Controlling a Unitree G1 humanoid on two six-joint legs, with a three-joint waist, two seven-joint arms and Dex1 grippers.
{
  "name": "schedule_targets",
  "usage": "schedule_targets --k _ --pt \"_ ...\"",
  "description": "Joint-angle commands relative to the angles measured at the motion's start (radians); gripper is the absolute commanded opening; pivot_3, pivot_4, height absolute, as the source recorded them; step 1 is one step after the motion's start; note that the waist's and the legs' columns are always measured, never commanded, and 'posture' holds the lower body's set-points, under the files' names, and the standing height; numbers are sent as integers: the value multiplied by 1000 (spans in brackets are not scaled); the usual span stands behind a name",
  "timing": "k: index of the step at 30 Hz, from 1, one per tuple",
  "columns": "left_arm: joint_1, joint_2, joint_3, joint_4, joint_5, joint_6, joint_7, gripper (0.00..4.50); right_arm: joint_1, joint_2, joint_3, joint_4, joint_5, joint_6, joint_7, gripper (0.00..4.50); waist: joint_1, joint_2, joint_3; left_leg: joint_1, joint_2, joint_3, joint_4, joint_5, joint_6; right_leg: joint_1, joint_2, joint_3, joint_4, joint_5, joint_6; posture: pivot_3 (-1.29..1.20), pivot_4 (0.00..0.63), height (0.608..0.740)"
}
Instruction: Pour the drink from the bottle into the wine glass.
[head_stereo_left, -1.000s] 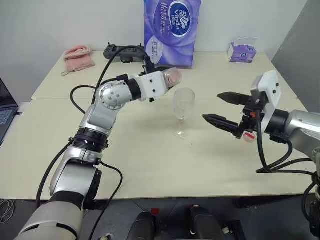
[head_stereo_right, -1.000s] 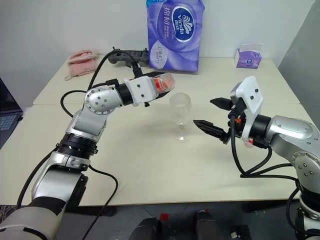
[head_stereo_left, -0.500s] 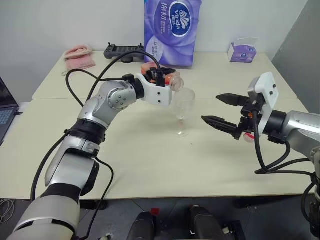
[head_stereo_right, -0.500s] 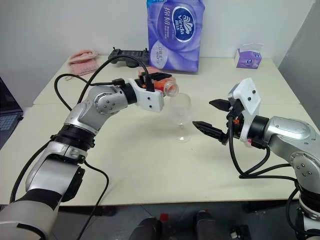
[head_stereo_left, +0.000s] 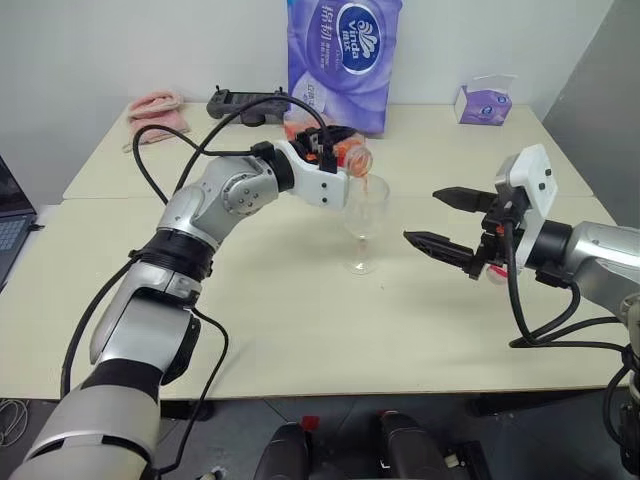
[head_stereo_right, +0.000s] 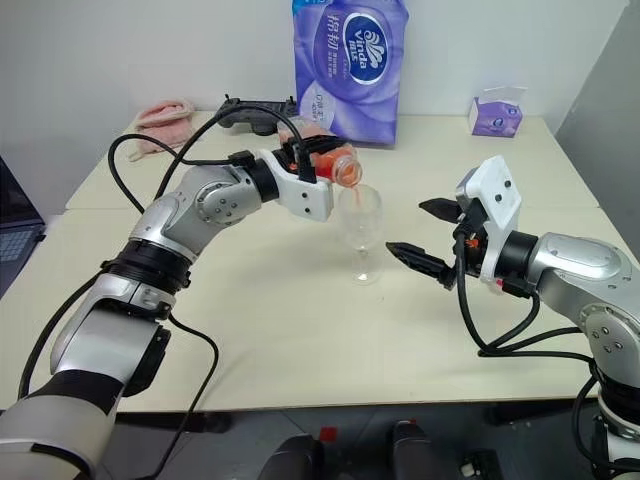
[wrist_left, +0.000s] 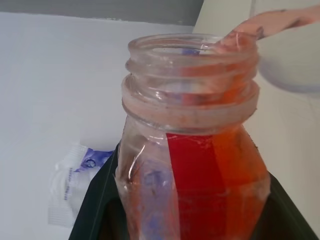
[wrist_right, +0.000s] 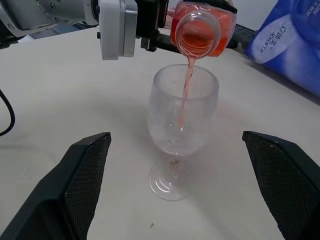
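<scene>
Liquid of a translucent orange-red, the drink (wrist_right: 185, 87), falls in a thin stream from the uncapped mouth of the bottle (wrist_right: 200, 31) into the bowl of the wine glass (wrist_right: 182, 112). That bottle is small and clear, with a red-and-white label strip along its side, and it lies tipped with its neck angled down over the glass rim. The wine glass is clear and stemmed, and stands upright on its flat round foot near the middle of the pale surface (head_stereo_left: 300, 320), between the two arms. A second ago the bottle was held roughly level just beside the glass and nothing ran from it; half a second ago its mouth had reached the rim; now it is rolled further over and the drink is flowing. The glass has kept its place. The left tool (head_stereo_left: 335, 150) is clenched on the bottle, its black fingers (wrist_left: 95, 210) pressing the bottle's sides below the shoulder. The right tool (head_stereo_left: 445, 218) hangs above the surface just beside the glass, released, its two black fingers spread wide and touching nothing, as it was a second ago. At the far edge of the surface stand a purple tissue pack (head_stereo_left: 340, 60) and a small purple box (head_stereo_left: 484, 102), with a pink cloth (head_stereo_left: 157, 114) and a black controller (head_stereo_left: 245, 102) near them.
</scene>
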Motion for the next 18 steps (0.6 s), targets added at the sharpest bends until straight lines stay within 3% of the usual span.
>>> schedule_targets --k 1,18 --pt "-55 13 -2 0 9 -35 37 1716 -13 -10 -2 -9 -16 -28 3 4500 0 0 0 0 0 0 0 0 0 0 0 0 0 0 0 0 150 740" --pt "-92 29 -12 50 47 -93 88 1716 -10 -6 9 -8 -48 -36 9 4500 0 0 0 0 0 0 0 0 0 0 0 0 1 0 0 0 150 740"
